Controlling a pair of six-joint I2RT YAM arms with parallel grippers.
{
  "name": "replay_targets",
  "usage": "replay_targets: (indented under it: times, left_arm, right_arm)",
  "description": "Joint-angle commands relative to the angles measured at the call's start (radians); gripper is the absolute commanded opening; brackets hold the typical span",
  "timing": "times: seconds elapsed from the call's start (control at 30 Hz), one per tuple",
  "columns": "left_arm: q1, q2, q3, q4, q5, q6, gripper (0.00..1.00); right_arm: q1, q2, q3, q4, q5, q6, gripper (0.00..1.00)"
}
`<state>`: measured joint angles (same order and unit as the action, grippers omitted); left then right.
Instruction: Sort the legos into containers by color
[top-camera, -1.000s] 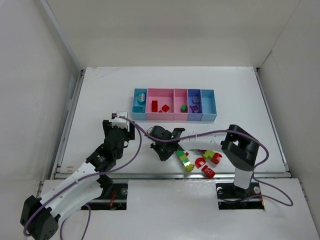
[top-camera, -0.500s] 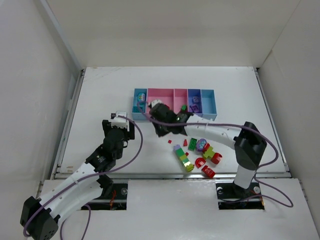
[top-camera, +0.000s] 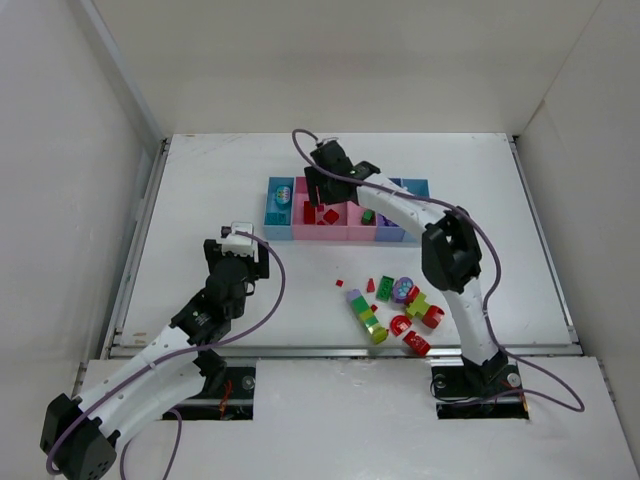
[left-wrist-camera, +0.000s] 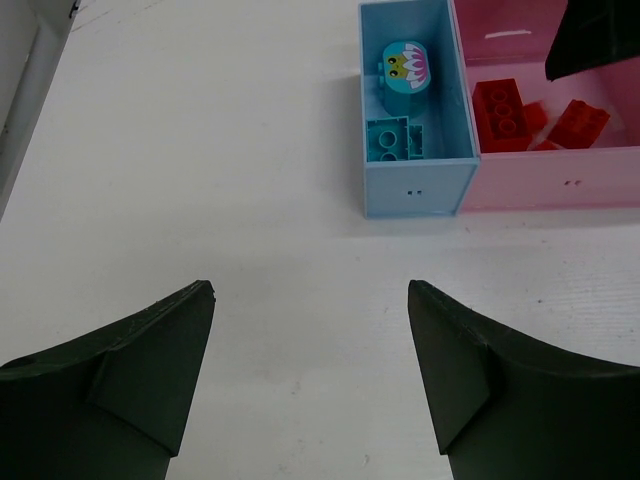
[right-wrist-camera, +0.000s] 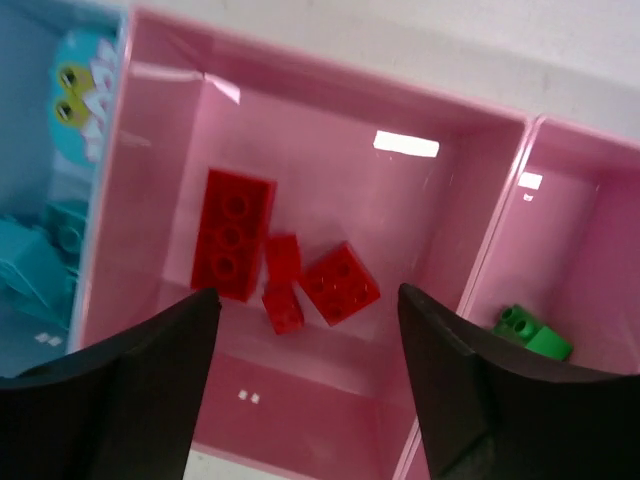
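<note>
The containers are a joined row of bins at mid-table. My right gripper hovers over the wide pink bin, open, with nothing between its fingers. Below it lie a long red brick, a square red brick and two small red ones. A green brick sits in the neighbouring pink bin. Teal bricks and a printed teal piece fill the left light-blue bin. My left gripper stands open over bare table, short of that bin.
Loose legos lie near the front right: a yellow-green and purple stack, red pieces, a purple round piece and a green brick. White walls close in the table on three sides.
My right arm has swung from the table beside the loose pile up and back to the wide pink bin, and its jaws have opened. The left arm has not moved.
</note>
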<state>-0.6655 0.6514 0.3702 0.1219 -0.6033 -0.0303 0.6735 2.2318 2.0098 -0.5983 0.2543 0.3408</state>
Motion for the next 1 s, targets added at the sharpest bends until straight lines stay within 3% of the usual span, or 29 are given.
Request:
replay_targets:
  times: [0.0, 0.1, 0.33, 0.47, 0.67, 0.83, 0.97]
  left_arm:
    - [0.003, -0.016, -0.011, 0.038, -0.001, 0.009, 0.75]
    - [0.003, -0.016, -0.011, 0.038, -0.001, 0.009, 0.75]
    - [0.003, -0.016, -0.011, 0.038, 0.008, 0.018, 0.75]
    - [0.012, -0.016, -0.011, 0.038, 0.008, 0.018, 0.75]
    - [0.012, -0.016, -0.011, 0.038, 0.008, 0.018, 0.75]
    - [0.012, -0.016, -0.011, 0.038, 0.008, 0.018, 0.75]
    - [0.012, -0.016, -0.011, 0.038, 0.008, 0.018, 0.75]
  right_arm:
    - [0.021, -0.040, 0.061, -0.037, -0.004, -0.017, 0.79]
    - [0.021, -0.122, -0.017, 0.015, -0.004, -0.031, 0.89]
    - [0.119, -0.332, -0.245, 0.054, 0.054, -0.103, 0.89]
    - [0.165, -0.408, -0.422, 0.011, 0.050, -0.008, 0.89]
    - [0.210, -0.437, -0.664, 0.048, -0.108, 0.052, 0.80]
    - [0.233, -0.376, -0.689, 0.060, -0.155, 0.041, 0.66]
    - [0.242, -0.362, -0.713, 0.080, -0.144, 0.041, 0.60]
